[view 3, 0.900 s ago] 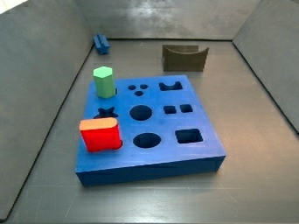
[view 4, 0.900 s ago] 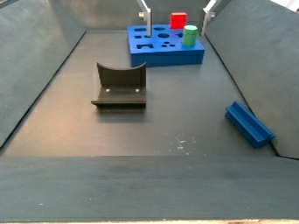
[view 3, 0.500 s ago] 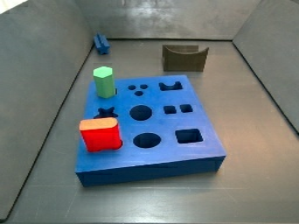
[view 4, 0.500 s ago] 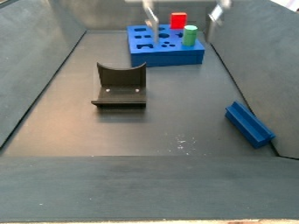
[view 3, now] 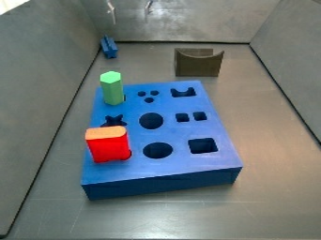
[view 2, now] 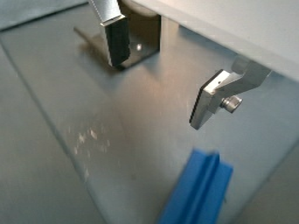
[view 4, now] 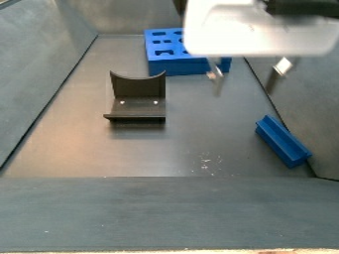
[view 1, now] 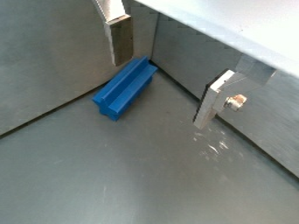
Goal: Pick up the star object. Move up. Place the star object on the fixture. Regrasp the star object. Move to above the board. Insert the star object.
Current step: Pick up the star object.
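Observation:
The star object [view 3: 109, 45] is a small dark-blue peg lying on the floor by the side wall; it shows in both wrist views [view 1: 125, 87] [view 2: 197, 188] and in a side view [view 4: 282, 140]. My gripper [view 4: 249, 72] is open and empty, hanging above the floor just short of the star object. In the wrist views its fingers [view 1: 121, 39] stand wide apart with nothing between them. Only its fingertips [view 3: 111, 9] show in a side view. The blue board [view 3: 189, 141] lies mid-floor. The olive-grey fixture [view 3: 198, 62] [view 4: 135, 97] stands beyond it.
A green hexagonal peg [view 3: 112, 87] and a red block [view 3: 108, 144] stand in the board. Grey bin walls [view 3: 51, 56] close in the floor on all sides. In a side view the gripper body [view 4: 259, 28] hides part of the board [view 4: 169, 48].
My gripper has moved from above the board toward the star object. It now fills the top of a side view and hides the red block and green peg there. Nothing else moved.

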